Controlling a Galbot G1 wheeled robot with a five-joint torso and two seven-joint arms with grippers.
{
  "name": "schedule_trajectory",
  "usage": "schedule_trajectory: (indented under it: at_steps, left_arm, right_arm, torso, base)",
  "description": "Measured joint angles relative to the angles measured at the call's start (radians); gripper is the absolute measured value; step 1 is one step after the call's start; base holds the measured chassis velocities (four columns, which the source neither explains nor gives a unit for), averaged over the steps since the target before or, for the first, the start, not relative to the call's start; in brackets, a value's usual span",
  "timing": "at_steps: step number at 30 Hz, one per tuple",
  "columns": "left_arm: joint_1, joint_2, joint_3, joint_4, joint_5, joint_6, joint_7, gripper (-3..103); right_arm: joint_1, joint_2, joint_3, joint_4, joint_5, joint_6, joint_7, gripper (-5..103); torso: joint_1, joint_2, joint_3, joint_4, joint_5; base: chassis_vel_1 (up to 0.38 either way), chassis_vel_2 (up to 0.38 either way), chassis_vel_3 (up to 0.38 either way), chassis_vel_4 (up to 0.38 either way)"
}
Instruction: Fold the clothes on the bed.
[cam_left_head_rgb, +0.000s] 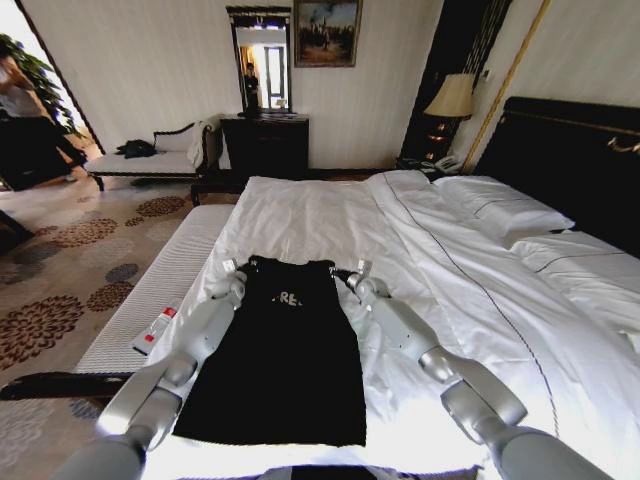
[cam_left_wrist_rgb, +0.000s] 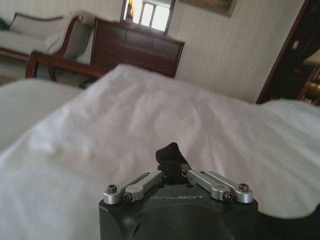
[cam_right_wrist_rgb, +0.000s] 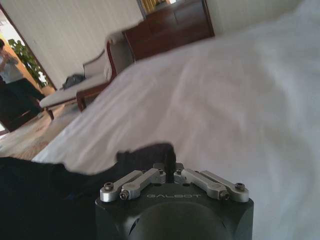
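Note:
The clothes, a black T-shirt with white lettering, are held up by the shoulders between my grippers over the white bed in front of me. My left gripper is at the shirt's far left corner and my right gripper at its far right corner. In the left wrist view the left gripper is shut on a peak of black fabric over the white sheet. In the right wrist view the right gripper is shut on the shirt's edge, and the rest of the shirt spreads dark beside it.
White pillows and the dark headboard lie to the right. A pale padded bench runs along the bed's left end with a red-capped clear bottle on it. A chaise, a dark dresser and a lamp stand at the far wall.

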Motion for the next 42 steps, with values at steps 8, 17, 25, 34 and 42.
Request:
schedule_trajectory:
  at_steps: [8,17,25,34,42]
  left_arm:
    - [-0.141,0.013,0.057,0.061,-0.060,-0.004,0.041,3]
    - [-0.242,-0.027,0.100,0.149,-0.077,-0.006,0.082,3]
    - [-0.207,-0.031,0.090,0.126,-0.072,-0.009,0.090,3]
    - [-0.005,0.054,0.017,-0.077,-0.065,-0.021,0.053,3]
    - [0.141,0.119,-0.003,-0.300,-0.101,-0.022,0.006,3]
  right_arm:
    - [0.135,-0.023,-0.069,-0.035,0.003,0.044,0.031,2]
    - [0.197,0.000,-0.101,-0.113,0.009,0.083,0.033,2]
    - [0.179,0.004,-0.102,-0.089,-0.021,0.100,0.042,2]
    - [-0.013,-0.088,-0.066,0.158,-0.094,0.136,0.076,2]
    - [-0.171,-0.203,-0.020,0.408,-0.091,0.125,0.123,2]
  torso:
    - [0.000,0.000,0.000,0.0002,0.0001]
    - [0.000,0.000,0.000,-0.0001,0.0003]
    - [0.000,0.000,0.000,-0.0002,0.0003]
    - [0.000,0.000,0.000,0.0002,0.0001]
    - [0.000,0.000,0.000,-0.0006,0.0007]
  base:
    - [0.000,0.000,0.000,0.000]
    - [0.000,0.000,0.000,0.000]
    - [0.000,0.000,0.000,0.000]
    - [0.000,0.000,0.000,0.000]
    - [0.000,0.000,0.000,0.000]
